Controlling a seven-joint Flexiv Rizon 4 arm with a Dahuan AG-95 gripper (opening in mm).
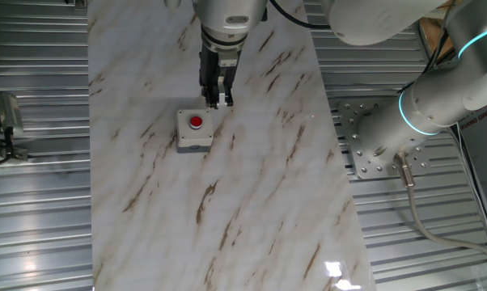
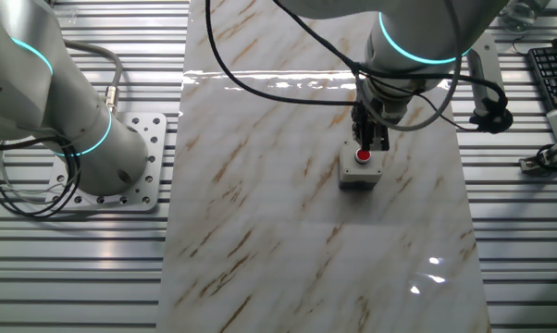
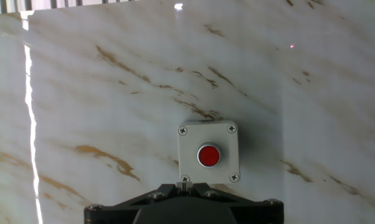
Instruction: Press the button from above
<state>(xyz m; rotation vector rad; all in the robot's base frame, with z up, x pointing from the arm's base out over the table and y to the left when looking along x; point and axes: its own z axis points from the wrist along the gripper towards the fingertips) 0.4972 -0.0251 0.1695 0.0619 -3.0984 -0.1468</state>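
In the hand view, the dark body of the gripper (image 3: 184, 186) is being seen at the near bottom edge, with its fingertips drawn together at a single point just in front of the near edge of the grey box (image 3: 208, 134); no gap is being shown between them, so the jaws are being held closed on nothing. Just beyond the tips, the box is being carried flat on the marble-patterned table (image 3: 113, 93), and the button (image 3: 208, 155) is being held in the middle of its top face, red and round, with a screw at each corner of the lid. In one fixed view, the gripper (image 1: 218, 103) is being held upright just beside the far right corner of the box (image 1: 194, 141), above the table and apart from the button (image 1: 196, 122). In the other fixed view, the fingers (image 2: 369, 139) are being shown directly behind the button (image 2: 363, 155). Farther off, ribbed metal decking (image 1: 33, 202) is being shown around the table.
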